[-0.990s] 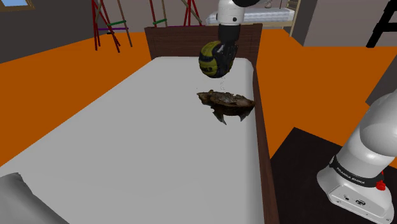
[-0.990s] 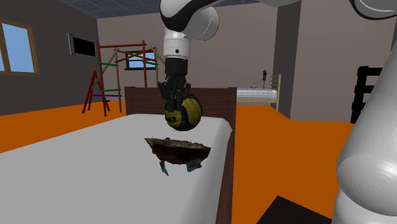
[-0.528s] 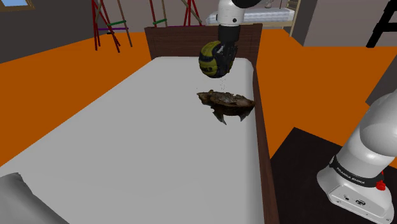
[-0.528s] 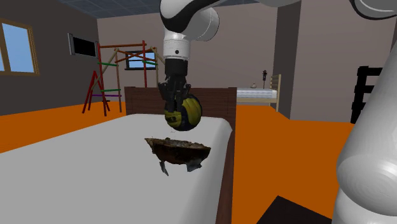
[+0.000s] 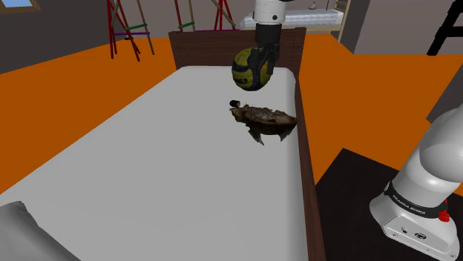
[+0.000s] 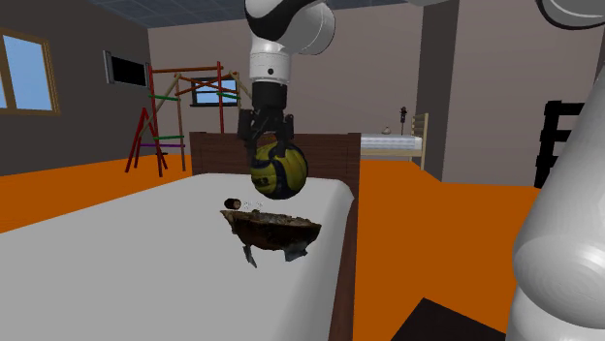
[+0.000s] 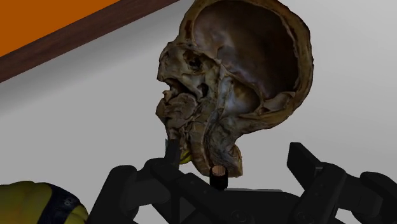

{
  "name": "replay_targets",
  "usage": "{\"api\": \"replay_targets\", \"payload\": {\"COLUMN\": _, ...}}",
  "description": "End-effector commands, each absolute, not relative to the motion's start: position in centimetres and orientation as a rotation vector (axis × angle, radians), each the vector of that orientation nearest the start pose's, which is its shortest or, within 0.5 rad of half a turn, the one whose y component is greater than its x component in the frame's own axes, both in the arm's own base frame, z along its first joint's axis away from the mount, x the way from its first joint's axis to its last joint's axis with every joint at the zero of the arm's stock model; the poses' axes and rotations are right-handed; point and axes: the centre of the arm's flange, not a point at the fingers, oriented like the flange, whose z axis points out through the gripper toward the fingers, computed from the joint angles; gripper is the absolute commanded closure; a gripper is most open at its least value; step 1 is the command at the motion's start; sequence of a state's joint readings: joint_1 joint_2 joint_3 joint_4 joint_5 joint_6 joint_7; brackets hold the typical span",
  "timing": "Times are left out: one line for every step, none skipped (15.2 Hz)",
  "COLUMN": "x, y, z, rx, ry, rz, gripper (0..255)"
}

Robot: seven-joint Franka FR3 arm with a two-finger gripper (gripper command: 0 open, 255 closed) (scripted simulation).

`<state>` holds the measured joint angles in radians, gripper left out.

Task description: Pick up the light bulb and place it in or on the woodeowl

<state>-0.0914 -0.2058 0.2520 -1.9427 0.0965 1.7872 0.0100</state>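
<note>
The arm point(image 6: 281, 29) reaches over the far end of a bed point(image 5: 148, 170) with a plain white top and a brown wooden frame. Its black tool point(image 6: 267, 145) points straight down. The two fingers stand apart and empty, beside a round yellow and black globe. I cannot tell whether either finger touches it. In the wrist view the fingers are spread wide and a bit of the yellow globe sits outside one of them, at the corner.

The light bulb is by the bowl's rim. The bowl is brown and rough, with a ragged rim. It lies on the bed close to the edge nearer the stand point(image 5: 415, 215), and its hollow faces up toward the tool.

The bulb's small dark base point(image 6: 233, 202) shows just beside the bowl's rim, on the second exterior view's left. I cannot tell whether it rests on the bed or hangs above it.

Around the bed the floor point(image 5: 67, 81) is orange. A climbing frame point(image 6: 160, 121) with red and green bars stands beyond the headboard, and a second bed point(image 6: 393, 145) sits by the back wall.
</note>
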Motion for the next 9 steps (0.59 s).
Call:
{"api": "replay_targets", "payload": {"x": 49.4, "y": 9.8, "z": 59.6, "rx": -3.087, "ry": -0.198, "rz": -0.062, "gripper": 0}}
{"api": "replay_targets", "payload": {"x": 49.4, "y": 9.7, "z": 60.6, "rx": -3.087, "ry": -0.198, "rz": -0.062, "gripper": 0}}
{"api": "replay_targets", "payload": {"x": 49.4, "y": 9.7, "z": 60.6, "rx": -3.087, "ry": -0.198, "rz": -0.062, "gripper": 0}}
{"api": "replay_targets", "payload": {"x": 49.4, "y": 9.7, "z": 60.6, "rx": -3.087, "ry": -0.198, "rz": -0.062, "gripper": 0}}
{"api": "replay_targets", "payload": {"x": 49.4, "y": 9.7, "z": 60.6, "rx": -3.087, "ry": -0.198, "rz": -0.062, "gripper": 0}}
{"api": "replay_targets", "payload": {"x": 49.4, "y": 9.7, "z": 60.6, "rx": -3.087, "ry": -0.198, "rz": -0.062, "gripper": 0}}
{"api": "replay_targets", "payload": {"x": 49.4, "y": 9.7, "z": 60.6, "rx": -3.087, "ry": -0.198, "rz": -0.062, "gripper": 0}}
{"api": "replay_targets", "payload": {"x": 49.4, "y": 9.7, "z": 60.6, "rx": -3.087, "ry": -0.198, "rz": -0.062, "gripper": 0}}
{"api": "replay_targets", "payload": {"x": 49.4, "y": 9.7, "z": 60.6, "rx": -3.087, "ry": -0.198, "rz": -0.062, "gripper": 0}}
